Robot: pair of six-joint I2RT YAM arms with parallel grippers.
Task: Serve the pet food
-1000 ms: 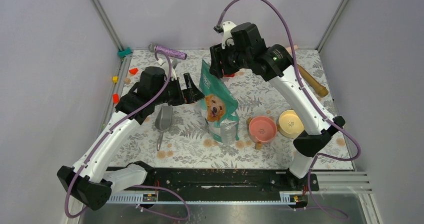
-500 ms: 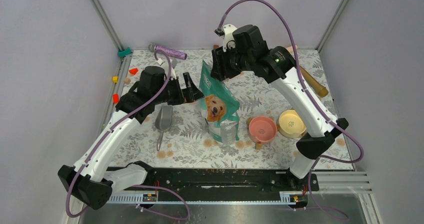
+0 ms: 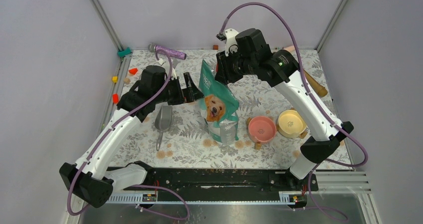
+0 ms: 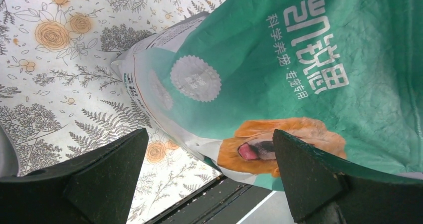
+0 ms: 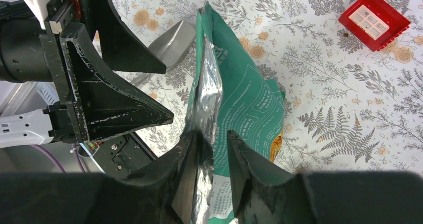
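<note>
Closing around the top edge of the pet food bag (image 3: 217, 102), upright on the tabletop (image 3: 259, 98), our right pincer (image 5: 213, 133) is not yet clamped on foil; the left pincer (image 4: 209, 132) gapes beside its front. We're on the opening step (kibble hidden inside), and next we need that mouth spread.

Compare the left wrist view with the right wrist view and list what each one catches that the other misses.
Left wrist only: the printed front of the pet food bag, with the dog's open mouth and white lettering. Right wrist only: the bag's open top with its silver lining, the right hand closing around one wall of it, the grey scoop and a red tray. Both: the teal bag, the open left hand and the floral mat.
</note>
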